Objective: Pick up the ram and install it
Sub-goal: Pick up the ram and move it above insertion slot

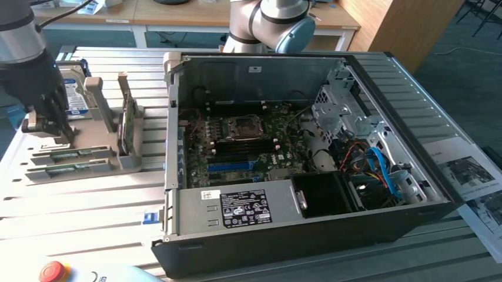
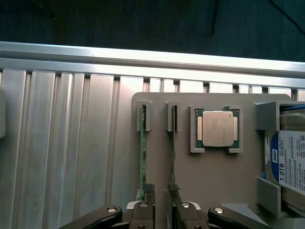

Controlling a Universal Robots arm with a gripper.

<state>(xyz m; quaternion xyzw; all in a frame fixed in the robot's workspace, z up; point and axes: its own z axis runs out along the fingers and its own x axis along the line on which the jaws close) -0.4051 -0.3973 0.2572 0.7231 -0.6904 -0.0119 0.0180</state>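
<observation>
- The gripper [image 1: 53, 130] [image 2: 161, 192] hung over the grey parts holder [image 1: 117, 161] [image 2: 214, 181], at the exterior view's left, well apart from the open computer case [image 1: 314, 247].
- The fingers [image 2: 148, 193] stood apart. Bare holder surface showed in the gap between them, and nothing was clamped.
- The ram [image 1: 69, 171] [image 2: 142, 157], a thin green stick, sat on its edge in the holder slot farthest from the processor [image 2: 216, 129]. It had not been lifted.
- In the wrist view, the ram ran just outside one fingertip rather than between the two.
- A second stick [image 1: 72, 155] [image 2: 174, 152] sat on its edge in the neighbouring slot, between the ram and the processor. It lined up with the other fingertip. Whether that fingertip touched it could not be told.
- The processor lay flat in a square pocket of the holder, beside the second stick's slot.
- A hard drive [image 1: 76, 97] [image 2: 291, 162] with a blue-and-white label was held at the holder's far side, beyond the processor.
- The holder rested on a slatted aluminium table [image 1: 79, 217] [image 2: 62, 143].
- The case lay open on the same table, with the green motherboard [image 1: 243, 147] exposed.
</observation>
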